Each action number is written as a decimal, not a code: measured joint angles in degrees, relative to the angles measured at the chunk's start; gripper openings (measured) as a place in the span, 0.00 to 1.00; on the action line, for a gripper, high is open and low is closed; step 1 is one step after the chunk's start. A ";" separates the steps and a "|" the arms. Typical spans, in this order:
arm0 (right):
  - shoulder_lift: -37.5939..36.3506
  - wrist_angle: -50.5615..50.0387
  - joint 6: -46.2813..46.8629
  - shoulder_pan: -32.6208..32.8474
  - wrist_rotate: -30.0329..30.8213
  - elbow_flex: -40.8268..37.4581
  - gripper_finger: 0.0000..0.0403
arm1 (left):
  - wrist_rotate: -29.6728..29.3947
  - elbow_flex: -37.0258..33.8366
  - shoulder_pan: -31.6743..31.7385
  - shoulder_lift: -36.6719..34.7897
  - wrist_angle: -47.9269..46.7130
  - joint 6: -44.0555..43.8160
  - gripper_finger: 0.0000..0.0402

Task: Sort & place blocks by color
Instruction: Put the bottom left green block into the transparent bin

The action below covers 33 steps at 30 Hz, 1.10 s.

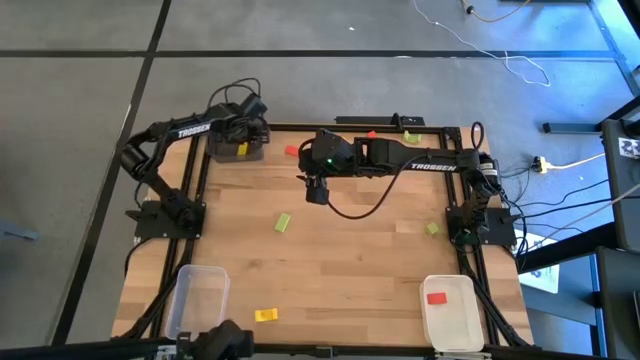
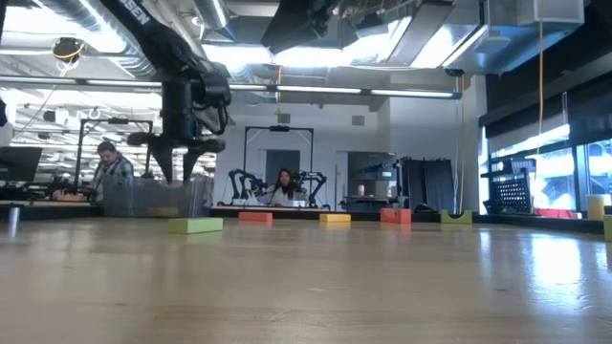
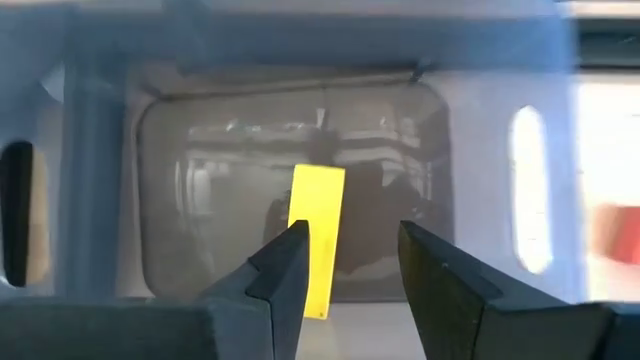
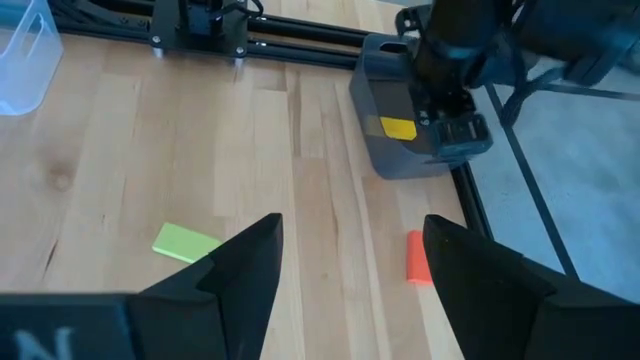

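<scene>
While the left claw (image 3: 350, 290) hangs over the dark bin (image 1: 240, 150) with fingers apart, a yellow block (image 3: 318, 235) lies loose inside. The drop looks done. Next, the wide-open, empty right claw (image 4: 350, 270) should go down for the red block (image 4: 417, 257).

Grey floor (image 1: 300, 30), bright ceiling lights (image 2: 316, 57)
</scene>
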 joint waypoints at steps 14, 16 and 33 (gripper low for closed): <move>0.00 -0.88 4.58 -0.22 0.07 0.00 0.60 | 12.70 0.06 -11.76 -20.23 -9.20 18.11 0.36; 0.00 -2.19 4.39 -0.33 0.04 0.00 0.60 | 13.93 0.04 -14.74 -22.70 -12.10 19.53 0.36; 1.80 -8.43 8.54 -4.23 -5.03 0.04 0.60 | 14.29 0.04 -42.71 -40.77 -16.49 10.80 0.35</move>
